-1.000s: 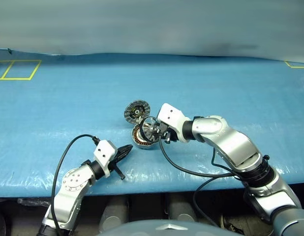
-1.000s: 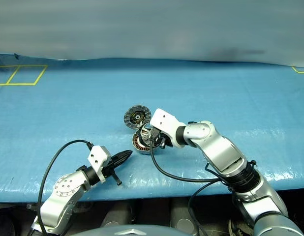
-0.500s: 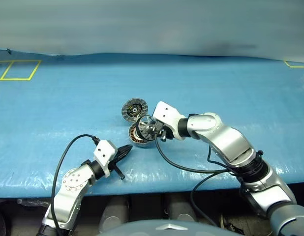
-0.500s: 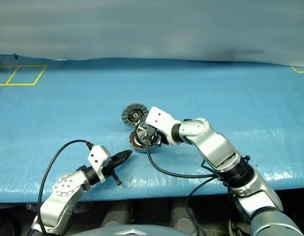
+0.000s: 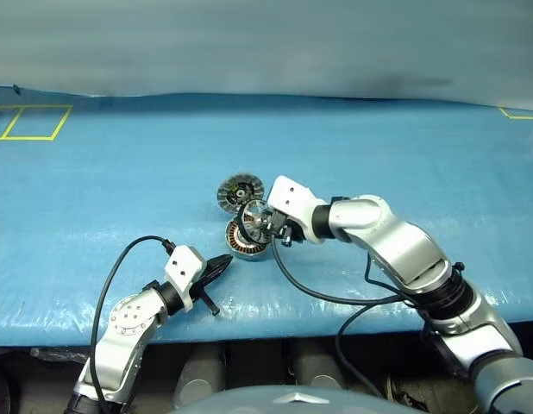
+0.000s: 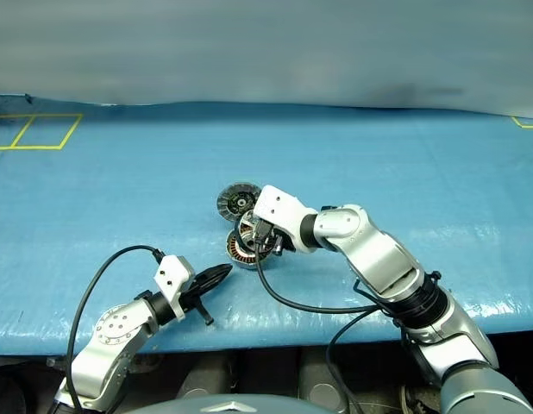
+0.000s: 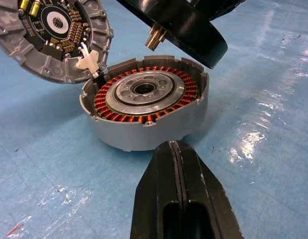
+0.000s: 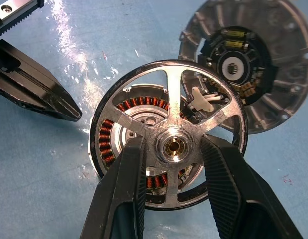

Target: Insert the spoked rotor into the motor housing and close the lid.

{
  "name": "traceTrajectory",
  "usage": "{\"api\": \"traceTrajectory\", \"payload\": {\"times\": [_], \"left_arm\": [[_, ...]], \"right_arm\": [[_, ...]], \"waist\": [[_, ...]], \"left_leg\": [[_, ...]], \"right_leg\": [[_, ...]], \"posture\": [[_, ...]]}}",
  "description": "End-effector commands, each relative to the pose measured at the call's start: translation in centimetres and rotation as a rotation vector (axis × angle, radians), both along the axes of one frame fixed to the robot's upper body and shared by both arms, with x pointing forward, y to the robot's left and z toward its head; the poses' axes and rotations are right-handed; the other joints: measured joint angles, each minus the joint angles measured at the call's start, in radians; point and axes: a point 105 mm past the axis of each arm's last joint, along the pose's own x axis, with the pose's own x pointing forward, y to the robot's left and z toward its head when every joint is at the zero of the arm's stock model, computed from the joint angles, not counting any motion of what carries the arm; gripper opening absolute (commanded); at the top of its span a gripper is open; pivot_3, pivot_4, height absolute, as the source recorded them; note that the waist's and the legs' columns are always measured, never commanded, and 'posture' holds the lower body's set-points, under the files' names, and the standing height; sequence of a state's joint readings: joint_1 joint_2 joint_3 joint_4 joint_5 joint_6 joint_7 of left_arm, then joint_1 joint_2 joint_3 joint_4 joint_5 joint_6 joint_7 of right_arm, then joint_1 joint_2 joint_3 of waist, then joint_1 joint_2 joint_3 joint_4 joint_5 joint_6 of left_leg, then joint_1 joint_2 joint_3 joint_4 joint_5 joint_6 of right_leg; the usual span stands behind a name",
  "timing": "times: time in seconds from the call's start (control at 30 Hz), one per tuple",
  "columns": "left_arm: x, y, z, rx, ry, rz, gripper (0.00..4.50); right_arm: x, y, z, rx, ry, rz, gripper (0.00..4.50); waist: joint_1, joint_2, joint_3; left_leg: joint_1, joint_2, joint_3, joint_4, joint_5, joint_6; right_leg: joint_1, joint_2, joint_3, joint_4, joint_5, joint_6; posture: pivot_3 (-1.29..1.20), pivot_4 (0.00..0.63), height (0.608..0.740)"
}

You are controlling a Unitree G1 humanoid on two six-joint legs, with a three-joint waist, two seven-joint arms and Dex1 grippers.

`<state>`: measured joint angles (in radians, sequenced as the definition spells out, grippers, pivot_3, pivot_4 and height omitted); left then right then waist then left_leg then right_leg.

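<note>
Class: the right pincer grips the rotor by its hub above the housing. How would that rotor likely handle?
The rotor looks like rigid metal, so probably stiff. Its polished hub may slip between the right pincer fingers. Being round, it would likely roll if dropped on edge beside the housing.

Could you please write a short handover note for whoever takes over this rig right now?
Right gripper: shut on the spoked rotor, held tilted just above the motor housing.
Left gripper: shut, empty, pointing at the housing from the near side, apart from it.
Lid: swung open, still hinged to the housing, inner face showing.
Done: rotor picked up and brought over the housing.
Left: lower the rotor in, release it, close the lid.
</note>
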<state>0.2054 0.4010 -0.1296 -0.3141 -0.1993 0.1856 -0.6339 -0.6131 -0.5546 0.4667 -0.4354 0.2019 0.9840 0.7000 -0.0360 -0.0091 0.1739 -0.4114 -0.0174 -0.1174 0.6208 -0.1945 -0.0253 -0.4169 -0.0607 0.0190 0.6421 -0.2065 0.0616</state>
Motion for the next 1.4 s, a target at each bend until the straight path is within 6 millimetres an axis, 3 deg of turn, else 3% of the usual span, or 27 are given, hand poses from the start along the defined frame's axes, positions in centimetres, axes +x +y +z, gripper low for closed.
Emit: {"api": "traceTrajectory", "payload": {"times": [0.03, 0.2, 0.6, 0.9, 1.4], "left_arm": [[-0.1, -0.6, 1.2, -0.016, -0.043, -0.023, 0.0], [-0.1, -0.6, 1.1, -0.018, -0.043, -0.025, 0.0], [-0.2, -0.6, 1.0, -0.02, -0.037, -0.023, 0.0], [-0.2, -0.5, 0.9, -0.017, -0.038, -0.024, 0.0], [0.0, -0.6, 0.9, -0.018, -0.044, -0.019, 0.0]], "right_arm": [[0.2, 0.1, 1.8, 0.01, -0.07, 0.015, 1.34], [0.0, 0.3, 2.1, 0.009, -0.075, 0.029, 1.34], [0.0, 1.5, 0.8, 0.049, -0.013, 0.022, 1.34], [0.1, 1.3, -0.7, 0.051, 0.04, -0.006, 1.34], [-0.3, 1.2, -1.9, -0.071, 0.062, 0.075, 1.34]], "waist": [[0.0, 0.0, 0.0], [0.0, 0.0, 0.0], [0.0, 0.0, 0.0], [0.0, 0.0, 0.0], [0.0, 0.0, 0.0]], "left_leg": [[0.0, 0.0, 0.0, 0.0, 0.0, 0.0], [0.0, 0.0, 0.0, 0.0, 0.0, 0.0], [0.0, 0.0, 0.0, 0.0, 0.0, 0.0], [0.0, 0.0, 0.0, 0.0, 0.0, 0.0], [0.0, 0.0, 0.0, 0.0, 0.0, 0.0]], "right_leg": [[0.0, 0.0, 0.0, 0.0, 0.0, 0.0], [0.0, 0.0, 0.0, 0.0, 0.0, 0.0], [0.0, 0.0, 0.0, 0.0, 0.0, 0.0], [0.0, 0.0, 0.0, 0.0, 0.0, 0.0], [0.0, 0.0, 0.0, 0.0, 0.0, 0.0]], "posture": [[0.0, 0.15, 0.74], [0.0, 0.15, 0.74], [0.0, 0.15, 0.74], [0.0, 0.15, 0.74], [0.0, 0.15, 0.74]]}}
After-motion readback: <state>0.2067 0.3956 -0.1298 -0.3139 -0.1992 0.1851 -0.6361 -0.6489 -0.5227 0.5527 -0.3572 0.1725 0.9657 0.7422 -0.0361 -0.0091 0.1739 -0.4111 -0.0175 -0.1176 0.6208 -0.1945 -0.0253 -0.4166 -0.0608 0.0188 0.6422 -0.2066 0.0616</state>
